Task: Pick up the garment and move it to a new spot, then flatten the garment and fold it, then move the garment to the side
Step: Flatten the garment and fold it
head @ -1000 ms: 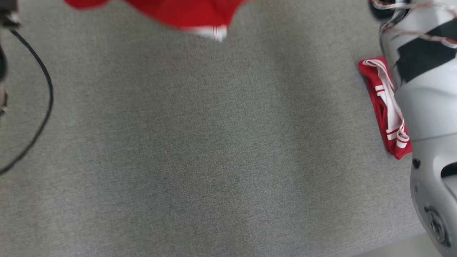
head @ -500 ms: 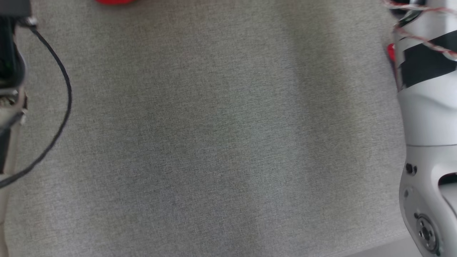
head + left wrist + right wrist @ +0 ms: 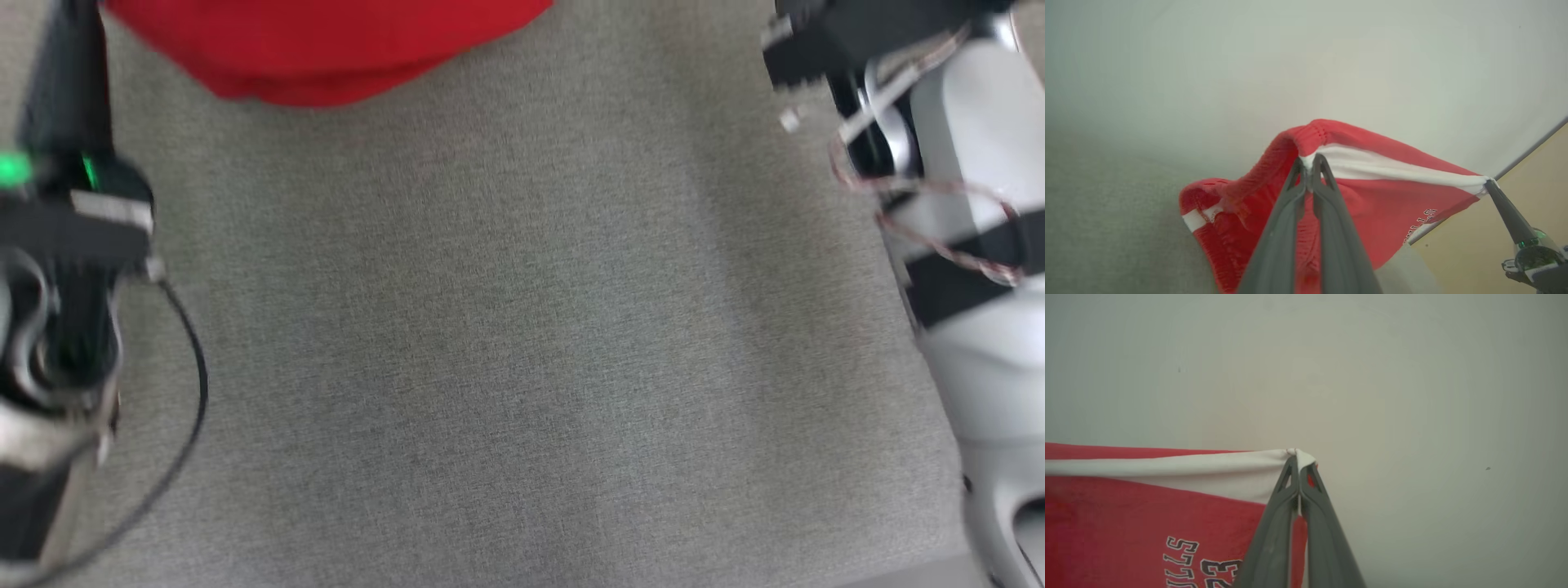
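Observation:
The garment [image 3: 326, 49] is red with white bands and dark lettering, and it hangs at the top of the head view above the grey table. In the left wrist view my left gripper [image 3: 1309, 163] is shut on its white-banded edge [image 3: 1388, 169]. The garment [image 3: 1363, 204] stretches from there to my right gripper's fingertip [image 3: 1488, 184] at the far corner. In the right wrist view my right gripper [image 3: 1299, 457] is shut on the white corner of the garment [image 3: 1147, 498], which spreads to the left with the lettering [image 3: 1200, 565] low down.
A grey fabric table [image 3: 506, 343] spreads below. My left arm with a green light [image 3: 16, 170] and a black cable [image 3: 192, 384] stands at the left, my pale right forearm [image 3: 971, 245] at the right. The table's edge and a tan floor [image 3: 1515, 228] lie beyond.
The head view has shifted and is blurred. The red garment, nearly out of view half a second ago, hangs again at the top. Both arms show further into view.

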Available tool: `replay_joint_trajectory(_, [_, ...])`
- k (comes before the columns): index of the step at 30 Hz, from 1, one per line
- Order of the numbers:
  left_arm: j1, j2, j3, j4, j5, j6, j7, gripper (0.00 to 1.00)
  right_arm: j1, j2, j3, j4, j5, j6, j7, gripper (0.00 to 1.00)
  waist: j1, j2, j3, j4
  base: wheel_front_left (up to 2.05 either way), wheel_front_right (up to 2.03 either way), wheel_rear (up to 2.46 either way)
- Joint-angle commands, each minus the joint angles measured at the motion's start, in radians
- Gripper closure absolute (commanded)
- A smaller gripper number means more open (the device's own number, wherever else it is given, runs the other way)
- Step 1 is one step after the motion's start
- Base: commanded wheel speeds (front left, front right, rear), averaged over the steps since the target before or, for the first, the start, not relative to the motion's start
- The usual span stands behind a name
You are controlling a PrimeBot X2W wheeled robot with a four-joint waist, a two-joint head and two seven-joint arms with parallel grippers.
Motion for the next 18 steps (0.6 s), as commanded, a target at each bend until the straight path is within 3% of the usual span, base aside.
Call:
replay_joint_trajectory(1, [0.055,0.016,0.002,-0.019,-0.013,0.000,-0.002,1.00,0.038,-0.030,0.010,-0.043,0.028,-0.003,0.015,1.00,0.0001,-0.0001,-0.041,-0.002,0.00,0.00,0.00])
replay_joint_trajectory(6, [0.192,0.034,0.001,-0.070,-0.030,-0.002,-0.013,1.00,0.146,-0.106,0.032,-0.184,0.083,-0.003,0.076,1.00,0.0001,-0.0001,-0.104,-0.007,0.00,0.00,0.00])
replay_joint_trajectory(11, [0.387,0.017,-0.012,-0.116,-0.043,0.001,-0.039,1.00,0.328,-0.185,-0.030,-0.345,0.091,-0.004,0.175,1.00,0.0001,-0.0001,-0.213,-0.002,0.00,0.00,0.00])
replay_joint_trajectory(18, [0.563,0.017,-0.053,-0.107,0.028,0.018,-0.058,1.00,0.616,-0.275,-0.016,-0.480,0.164,-0.005,0.448,1.00,0.0001,-0.0001,-0.333,-0.007,0.00,0.00,0.00])
